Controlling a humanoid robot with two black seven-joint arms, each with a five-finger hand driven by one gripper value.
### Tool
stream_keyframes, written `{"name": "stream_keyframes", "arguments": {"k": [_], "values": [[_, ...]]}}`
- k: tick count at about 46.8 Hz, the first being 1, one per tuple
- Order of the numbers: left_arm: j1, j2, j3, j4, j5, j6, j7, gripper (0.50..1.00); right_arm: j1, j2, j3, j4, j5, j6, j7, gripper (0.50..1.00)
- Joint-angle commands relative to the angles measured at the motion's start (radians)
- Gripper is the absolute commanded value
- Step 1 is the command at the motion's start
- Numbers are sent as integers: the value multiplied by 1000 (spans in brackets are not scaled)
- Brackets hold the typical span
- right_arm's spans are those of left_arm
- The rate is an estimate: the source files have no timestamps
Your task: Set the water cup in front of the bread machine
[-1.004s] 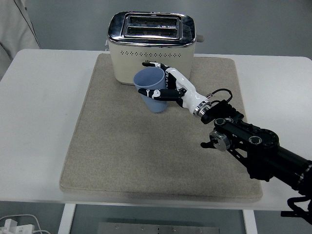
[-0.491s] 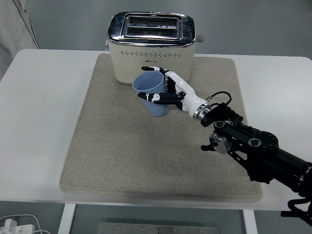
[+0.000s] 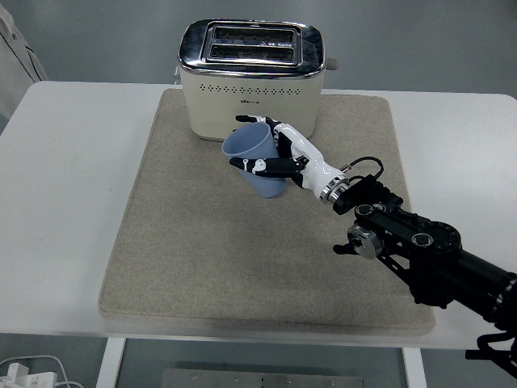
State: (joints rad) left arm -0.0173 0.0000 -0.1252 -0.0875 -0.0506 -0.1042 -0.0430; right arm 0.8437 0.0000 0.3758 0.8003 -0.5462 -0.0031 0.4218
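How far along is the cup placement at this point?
Done: the right hand has grasped the blue cup and brought it in front of the toaster. In hand: the cup is tilted in the grip. Left: stand it upright on the mat and release.

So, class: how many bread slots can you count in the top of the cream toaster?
2: the far slot and the near slot, side by side in the cream toaster top.
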Motion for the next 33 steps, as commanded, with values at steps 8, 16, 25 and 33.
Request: {"name": "stream_keyframes", "arguments": {"k": [8,16,25,33], "values": [[0,0,1,2,0,0,0,1000,0,0,2,0,2,2,0,500],[0,0,-1,0,0,0,0,1000,1,0,3,4,2,5,0,500],[0,0,1,0,0,0,0,1000,1,0,5,5,3,6,0,506],[0,0,-1,0,0,0,0,1000,1,0,2,10,3,6,0,570]]}}
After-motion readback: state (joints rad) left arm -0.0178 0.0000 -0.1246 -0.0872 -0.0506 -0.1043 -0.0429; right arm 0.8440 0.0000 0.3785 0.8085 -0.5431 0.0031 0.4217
